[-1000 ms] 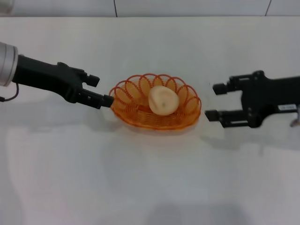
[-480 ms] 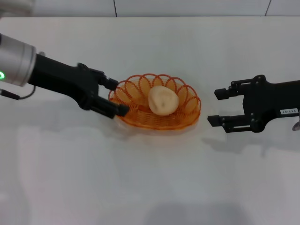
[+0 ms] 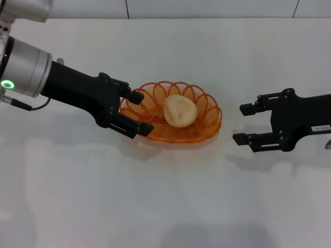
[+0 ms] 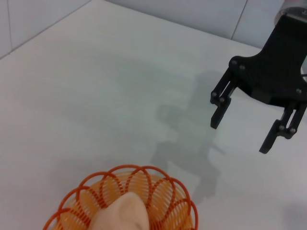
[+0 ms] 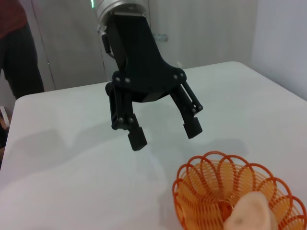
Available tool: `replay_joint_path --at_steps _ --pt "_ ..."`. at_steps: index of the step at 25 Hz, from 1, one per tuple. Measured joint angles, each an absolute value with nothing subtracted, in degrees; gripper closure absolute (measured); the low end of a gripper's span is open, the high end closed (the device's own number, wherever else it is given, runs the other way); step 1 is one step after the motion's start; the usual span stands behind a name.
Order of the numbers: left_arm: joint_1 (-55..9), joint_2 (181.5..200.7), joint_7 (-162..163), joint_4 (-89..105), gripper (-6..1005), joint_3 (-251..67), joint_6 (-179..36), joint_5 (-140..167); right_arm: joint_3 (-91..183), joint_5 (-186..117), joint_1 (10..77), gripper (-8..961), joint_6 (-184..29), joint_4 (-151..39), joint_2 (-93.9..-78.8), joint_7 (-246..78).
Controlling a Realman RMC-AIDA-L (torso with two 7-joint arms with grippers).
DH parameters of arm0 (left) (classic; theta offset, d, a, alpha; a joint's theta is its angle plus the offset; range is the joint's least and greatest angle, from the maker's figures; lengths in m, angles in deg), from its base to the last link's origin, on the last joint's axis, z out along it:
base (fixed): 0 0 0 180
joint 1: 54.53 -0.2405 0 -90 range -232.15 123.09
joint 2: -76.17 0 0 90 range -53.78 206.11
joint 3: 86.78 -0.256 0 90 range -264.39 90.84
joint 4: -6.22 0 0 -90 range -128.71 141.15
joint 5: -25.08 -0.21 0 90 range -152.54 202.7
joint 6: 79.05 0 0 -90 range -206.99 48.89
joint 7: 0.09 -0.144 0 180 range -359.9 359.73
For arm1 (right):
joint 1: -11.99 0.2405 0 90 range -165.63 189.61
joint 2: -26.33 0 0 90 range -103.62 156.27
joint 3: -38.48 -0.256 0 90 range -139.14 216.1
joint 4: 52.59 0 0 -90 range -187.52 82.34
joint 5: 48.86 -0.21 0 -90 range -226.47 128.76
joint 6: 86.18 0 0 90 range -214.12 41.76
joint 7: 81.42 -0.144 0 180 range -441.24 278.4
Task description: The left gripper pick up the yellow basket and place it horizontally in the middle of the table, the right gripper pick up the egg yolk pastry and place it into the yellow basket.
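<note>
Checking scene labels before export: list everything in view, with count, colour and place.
yellow basket: one, orange-yellow wire, near the middle of the table, holding the pastry.
egg yolk pastry: one, pale beige, inside the basket.
table: one, white, fills nearly the whole head view.
wall: pale tiled strip along the table's far edge.
person: one, dark trousers and dark red top, standing beyond the table in the right wrist view.
left gripper: one, black, open, its fingers astride the basket's left rim.
right gripper: one, black, open, apart from the basket on its right side.
</note>
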State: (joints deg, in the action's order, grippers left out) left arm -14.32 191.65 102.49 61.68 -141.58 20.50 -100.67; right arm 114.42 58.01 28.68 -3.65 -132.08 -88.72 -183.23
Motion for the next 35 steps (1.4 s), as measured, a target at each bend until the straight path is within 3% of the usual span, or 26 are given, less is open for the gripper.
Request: replay_joint_path --at_steps 20,25,35 --pt "-14.8 191.73 101.4 61.7 124 -141.2 21.0 -99.7 114.6 57.5 29.1 314 -3.2 -131.0 -88.81 -181.9" --pt "-16.7 190.75 100.2 61.8 124 -139.2 21.8 -99.6 114.6 57.4 29.2 315 -3.3 -131.0 -88.81 -181.8" --pt "-20.5 190.57 97.3 63.4 124 -133.6 26.2 -99.5 114.8 57.4 31.3 315 -3.4 -130.2 -88.88 -181.8"
